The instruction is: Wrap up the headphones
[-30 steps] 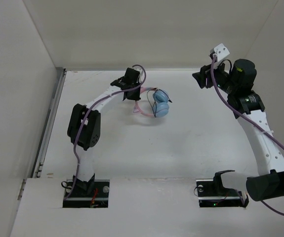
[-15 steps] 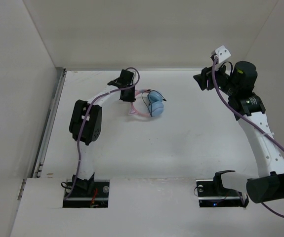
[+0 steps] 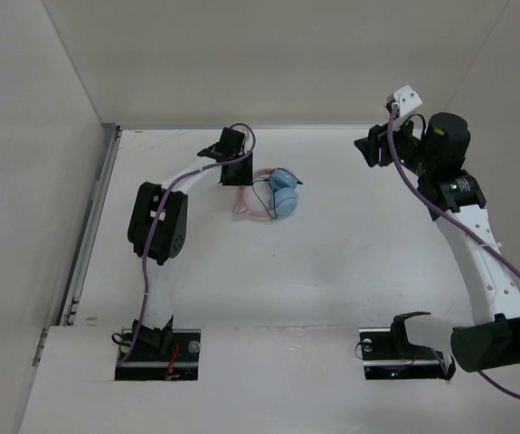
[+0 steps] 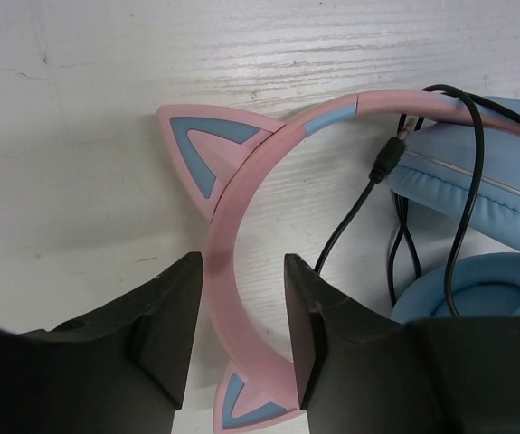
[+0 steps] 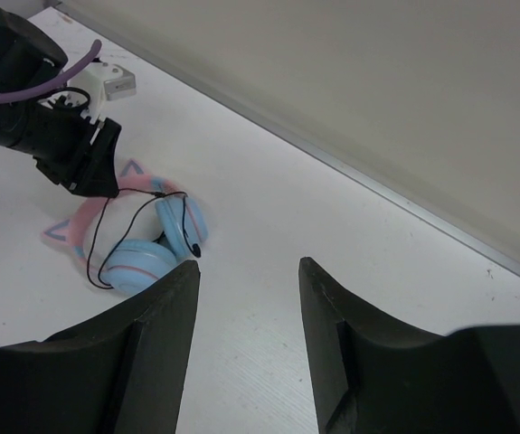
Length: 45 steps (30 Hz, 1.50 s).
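Observation:
The headphones (image 3: pixel 276 193) lie on the white table at the back centre, light blue ear cups (image 4: pixel 477 203) stacked to the right, pink cat-ear headband (image 4: pixel 232 217) to the left. Their thin black cable (image 4: pixel 345 231) loops loosely over the cups, with the plug (image 4: pixel 388 161) by the upper cup. My left gripper (image 3: pixel 236 172) is low over the headband, jaws open on either side of it (image 4: pixel 243 271). My right gripper (image 3: pixel 373 145) is open and empty, raised at the back right; its view shows the headphones (image 5: pixel 146 249) far to the left.
White walls close in the back and both sides. A metal rail (image 3: pixel 97 208) runs along the table's left edge. A thick purple cable (image 3: pixel 415 192) hangs along the right arm. The arm bases sit at the near edge.
The left gripper came down and slightly to the left and the headphones moved with it, now lying flat. The right arm has hardly moved.

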Motion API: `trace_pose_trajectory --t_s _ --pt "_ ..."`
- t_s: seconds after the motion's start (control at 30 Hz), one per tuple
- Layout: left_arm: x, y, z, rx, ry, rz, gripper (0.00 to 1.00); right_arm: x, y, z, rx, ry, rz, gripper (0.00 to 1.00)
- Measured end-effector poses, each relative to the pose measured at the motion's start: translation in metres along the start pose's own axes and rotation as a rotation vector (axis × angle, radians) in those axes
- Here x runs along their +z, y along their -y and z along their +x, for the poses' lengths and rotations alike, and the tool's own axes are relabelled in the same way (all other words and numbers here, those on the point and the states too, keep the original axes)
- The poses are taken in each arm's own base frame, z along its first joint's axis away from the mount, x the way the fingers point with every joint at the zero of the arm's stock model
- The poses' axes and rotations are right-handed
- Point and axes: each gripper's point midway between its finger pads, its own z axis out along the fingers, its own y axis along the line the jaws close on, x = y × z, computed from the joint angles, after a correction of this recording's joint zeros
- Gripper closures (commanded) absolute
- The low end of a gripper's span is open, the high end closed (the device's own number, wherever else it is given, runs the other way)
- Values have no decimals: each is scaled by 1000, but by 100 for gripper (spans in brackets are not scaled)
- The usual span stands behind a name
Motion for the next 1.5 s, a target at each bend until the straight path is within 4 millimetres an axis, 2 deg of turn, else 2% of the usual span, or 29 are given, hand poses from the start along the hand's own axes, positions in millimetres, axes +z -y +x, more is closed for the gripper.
trace_pose_trajectory --t_s 0.1,0.27,0.33,0.43,0.53,0.6,0.67,0.73,0.8,0.87,0.9,0.93,0.97,1.0,1.1,1.23,1.37,1.5 --pt "0 0 0 -2 2 -1 54 0 0 1 1 -3 -1 46" --pt "-6 -4 -6 -14 13 -3 54 1 1 9 8 -20 3 46" --pt "-16 -8 -13 -30 30 -2 54 0 3 11 10 -22 8 46" --pt "-45 -13 -34 -58 83 13 53 -2 7 14 14 -28 18 45" --pt "-93 -13 -61 -82 163 64 47 -9 14 16 24 -38 38 46" --pt "-136 -12 -83 -81 240 113 42 -16 20 22 44 -60 53 47" --pt "-190 -17 -107 -54 353 147 36 -26 26 28 69 -84 74 47" --pt "-245 -35 -122 -23 472 122 33 -38 33 33 98 -105 100 46" --pt "-297 -66 -129 7 589 39 26 -56 43 36 131 -120 150 48" --pt "-337 -106 -120 29 662 -96 17 -78 57 40 160 -135 218 50" --pt "-345 -123 -111 35 665 -154 15 -88 62 43 173 -145 249 48" --pt "-352 -139 -98 39 659 -205 13 -99 69 48 192 -159 285 39" --pt "-352 -151 -85 38 640 -243 7 -109 74 53 217 -172 318 0" --pt "-350 -162 -71 38 608 -271 0 -119 79 59 245 -185 348 0" --pt "-332 -198 -27 -20 495 -334 0 -145 87 79 311 -210 414 0" --pt "-314 -228 18 -96 369 -364 0 -190 101 127 447 -258 581 0" --pt "-321 -248 42 -153 353 -388 0 -229 107 177 589 -339 718 0" --pt "-331 -261 48 -188 366 -397 0 -247 94 189 646 -382 762 0"
